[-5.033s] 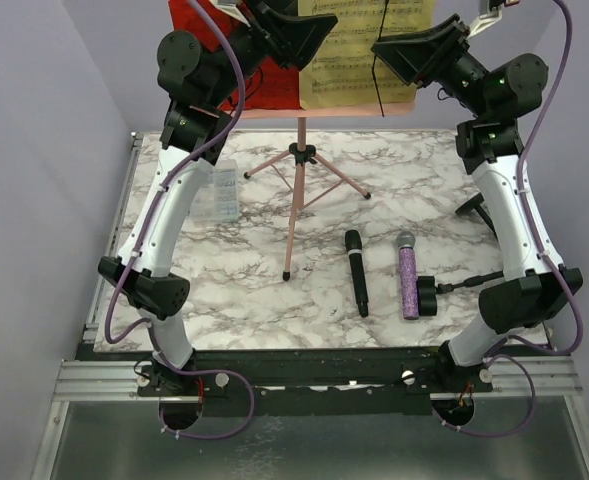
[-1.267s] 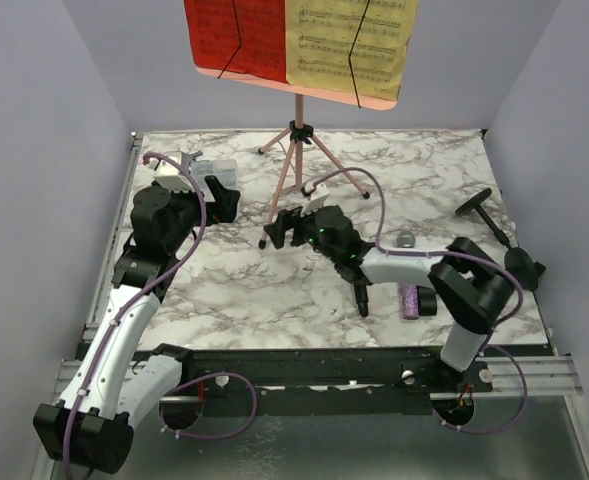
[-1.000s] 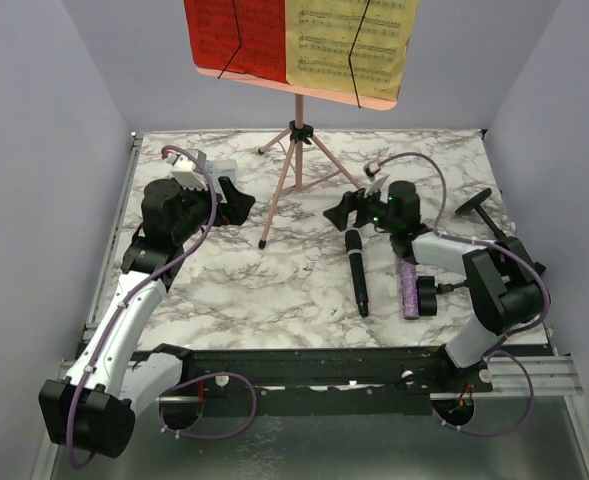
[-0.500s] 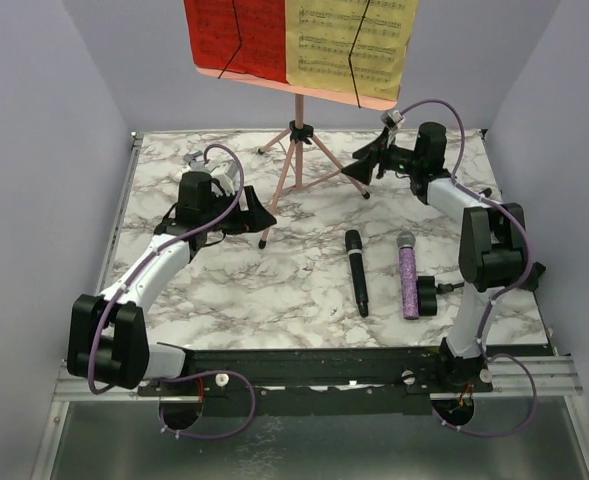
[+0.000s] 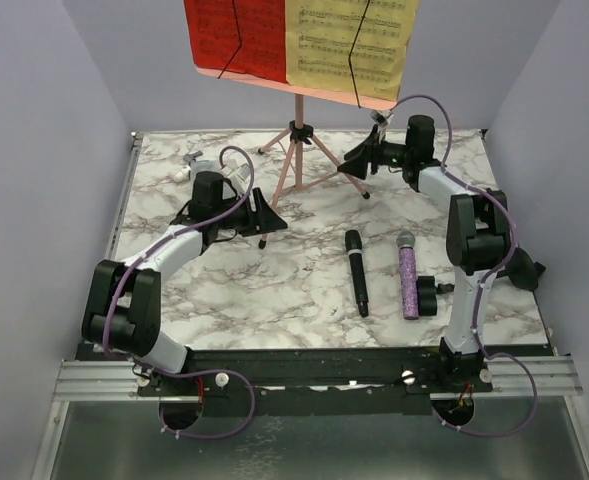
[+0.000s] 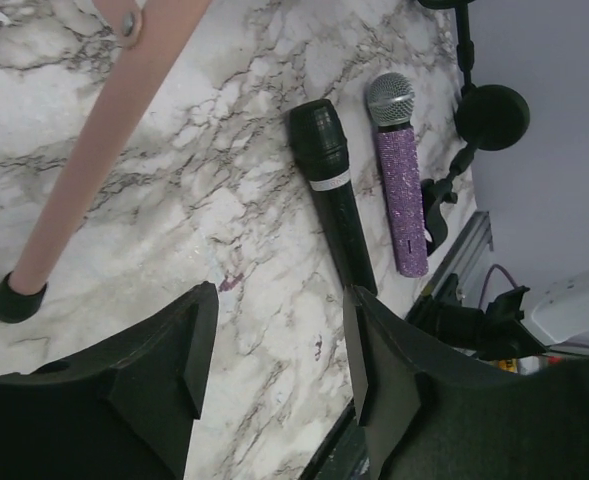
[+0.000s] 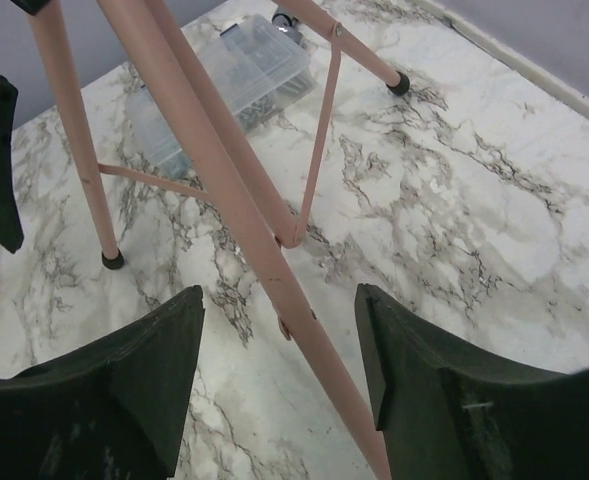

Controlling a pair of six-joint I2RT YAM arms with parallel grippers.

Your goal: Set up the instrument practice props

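We logged right gripper [image 7: 279,298] jaws apart, a rack leg [image 7: 229,180] between them. Left gripper [image 6: 279,300] jaws apart: black mic [image 6: 332,190] ahead, foot [image 6: 16,298] leftward.

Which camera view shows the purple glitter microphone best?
The left wrist view: the purple glitter microphone lies close and whole, grille clear. The top external view shows it whole but small. The right wrist view does not show it.

Nothing legible — music sheets [image 5: 349,45] seem too small.
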